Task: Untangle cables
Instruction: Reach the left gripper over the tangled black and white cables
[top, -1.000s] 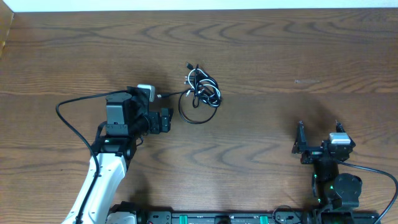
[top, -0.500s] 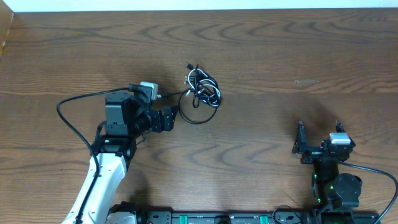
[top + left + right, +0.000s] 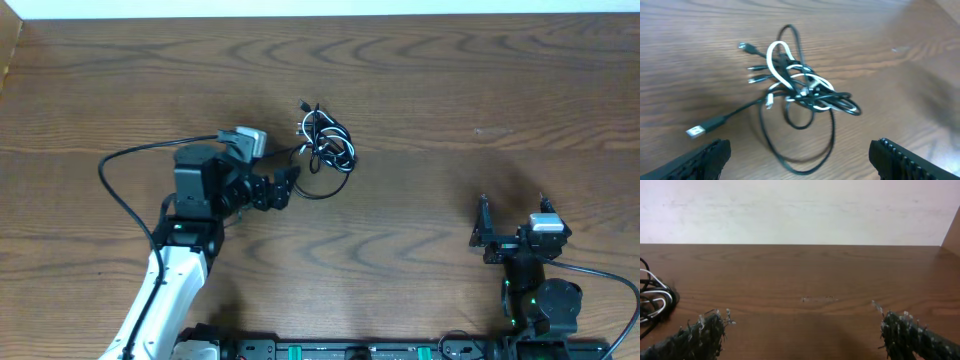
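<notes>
Left gripper (image 3: 288, 186) spread wide, empty, well above the counter (image 3: 450, 80), just beside the cables (image 3: 325, 145). Cables sit in one knot, mid-counter and a bit left of centre: black cords plus one white cord (image 3: 777, 55) wound through the middle. In the left wrist view the knot is dead ahead between the fingers. A slack black loop (image 3: 795, 145) lies nearest, and a strand with a flat plug (image 3: 696, 131) trails out toward the left finger.

Right gripper (image 3: 512, 215) also spread, empty, at the front right, well apart from the knot.

Step in hand looks like the approach for a first grab. Best bet is to go for a free end, probably the plug strand, not the dense middle, since pinching the clump would likely drag the whole bundle along. Come down so one strand sits between the fingers and close only on that. The thin cord lies flat on the wood, so the tips need to reach the surface or it slips out. The right arm probably has to come over and pin the knot for any pull to separate it.
</notes>
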